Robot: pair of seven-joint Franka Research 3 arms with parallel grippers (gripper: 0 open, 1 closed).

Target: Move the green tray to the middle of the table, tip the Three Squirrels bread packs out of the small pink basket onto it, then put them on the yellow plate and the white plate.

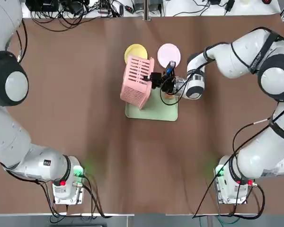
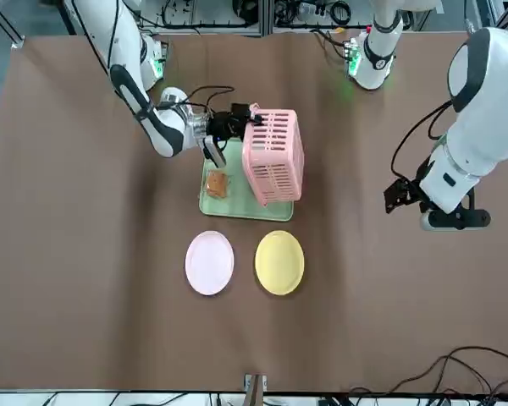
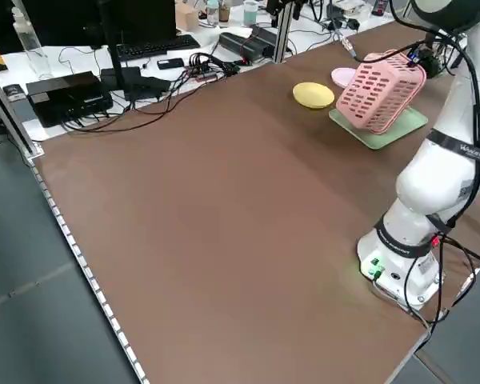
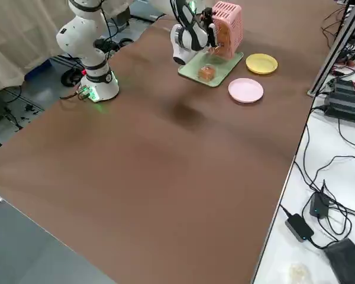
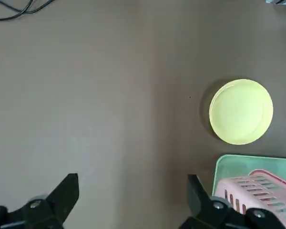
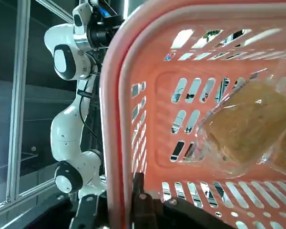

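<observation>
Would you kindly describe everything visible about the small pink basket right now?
The small pink basket is pale pink plastic with slotted lattice walls and a thick rim. It is tipped on its side above the green tray, the right tool shut on its rim. At least one bread pack is still inside; another lies on the tray.

Beyond the brown table (image 3: 224,200) — a keyboard (image 3: 148,48), tangled cables (image 1: 71,12).

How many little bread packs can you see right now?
2, perhaps more. One bread pack lies on the green tray beside the tipped pink basket. Another bread pack is inside the basket, which the right tool holds. Others may be hidden behind it.
</observation>
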